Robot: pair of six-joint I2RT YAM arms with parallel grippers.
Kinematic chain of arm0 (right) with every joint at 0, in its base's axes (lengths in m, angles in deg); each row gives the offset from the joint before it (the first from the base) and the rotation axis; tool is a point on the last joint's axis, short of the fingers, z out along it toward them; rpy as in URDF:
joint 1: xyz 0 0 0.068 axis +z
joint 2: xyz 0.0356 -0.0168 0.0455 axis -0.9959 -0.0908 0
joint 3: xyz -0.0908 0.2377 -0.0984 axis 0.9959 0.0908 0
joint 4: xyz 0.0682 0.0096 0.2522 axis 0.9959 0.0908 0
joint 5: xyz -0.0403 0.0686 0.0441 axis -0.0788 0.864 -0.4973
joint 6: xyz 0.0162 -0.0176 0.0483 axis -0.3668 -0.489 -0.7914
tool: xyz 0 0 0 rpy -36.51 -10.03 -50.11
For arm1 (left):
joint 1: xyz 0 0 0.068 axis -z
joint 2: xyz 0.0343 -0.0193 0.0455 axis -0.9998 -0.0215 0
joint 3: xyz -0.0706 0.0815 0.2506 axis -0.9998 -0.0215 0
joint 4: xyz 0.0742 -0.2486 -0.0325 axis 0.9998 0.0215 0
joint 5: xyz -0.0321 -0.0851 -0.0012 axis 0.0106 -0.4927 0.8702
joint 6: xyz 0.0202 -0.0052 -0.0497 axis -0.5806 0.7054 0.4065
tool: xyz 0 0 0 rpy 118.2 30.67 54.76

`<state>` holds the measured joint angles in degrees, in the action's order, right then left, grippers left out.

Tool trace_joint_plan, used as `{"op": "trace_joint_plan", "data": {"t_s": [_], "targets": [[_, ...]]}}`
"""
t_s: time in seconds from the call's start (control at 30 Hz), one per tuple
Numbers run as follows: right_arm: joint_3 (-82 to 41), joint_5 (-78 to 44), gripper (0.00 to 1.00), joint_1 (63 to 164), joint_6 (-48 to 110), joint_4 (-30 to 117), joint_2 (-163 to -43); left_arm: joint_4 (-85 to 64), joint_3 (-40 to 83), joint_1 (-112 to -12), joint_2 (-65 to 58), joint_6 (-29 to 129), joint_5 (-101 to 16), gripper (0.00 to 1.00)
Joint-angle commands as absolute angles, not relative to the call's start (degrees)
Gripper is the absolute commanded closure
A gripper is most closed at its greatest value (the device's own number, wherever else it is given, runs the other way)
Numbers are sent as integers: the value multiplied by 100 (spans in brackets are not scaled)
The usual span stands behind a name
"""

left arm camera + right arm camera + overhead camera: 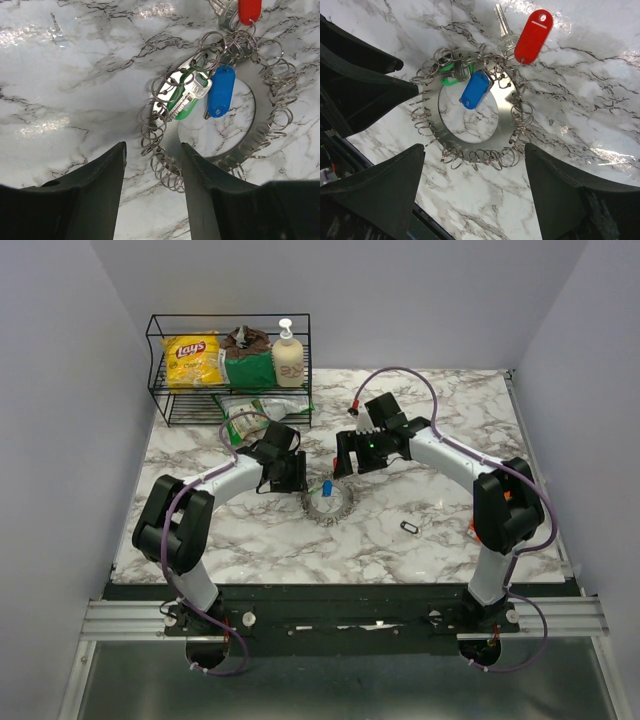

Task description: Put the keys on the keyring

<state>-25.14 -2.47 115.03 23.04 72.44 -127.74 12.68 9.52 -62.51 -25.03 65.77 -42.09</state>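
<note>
The keyring [506, 125], a flat metal disc with a round hole and small split rings crowded round its rim, lies flat near the middle of the table [200, 530], between the two grippers. The green key [181, 105], its silver blade on top of its tag, lies over the disc's inner edge among the split rings. The blue key [221, 91] is just beside it, with its tag lying partly over the hole. Which split ring carries either of them cannot be made out. The red key [533, 36] lies just outside the rim, with its tag on bare marble and its blade beside the tag.

The left gripper [152, 185] is at the left edge of the keyring. Its fingers [95, 200] stand partly apart with nothing between them, and a few split rings show in the gap below. Whether the tips touch the rings cannot be told. The right gripper [475, 195] is on the far right side of the keyring, its fingers spread wide and holding nothing.

A small dark clip [410, 527] lies alone on the table, to the near right and well apart from the keyring. At the far left corner stands a wire rack [190, 405] holding a yellow chip bag [193, 358] and a pump bottle [288, 358].
</note>
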Motion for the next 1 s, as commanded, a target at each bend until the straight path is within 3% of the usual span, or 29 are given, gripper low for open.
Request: {"op": "trace_joint_plan", "data": {"t_s": [0.0, 0.4, 0.73, 0.77, 0.97], "targets": [[-2652, -335, 11, 11608, 2426, 7419, -12875, 1186, 733, -6249, -2422, 6547, -4032, 43], [-3231, -1178, 15, 11652, 2506, 7691, -13428, 1168, 750, -6249, -2430, 6555, -4049, 44], [-4067, -1320, 33, 11669, 2550, 7894, -14193, 1423, 1057, -6258, -2307, 6555, -4014, 43], [-4128, -1285, 39, 11678, 2550, 7885, -14219, 1449, 1084, -6258, -2237, 6573, -4014, 43], [-4286, -1056, 41, 11801, 2558, 7859, -14378, 1458, 1172, -6398, -1930, 6678, -4172, 36]]}}
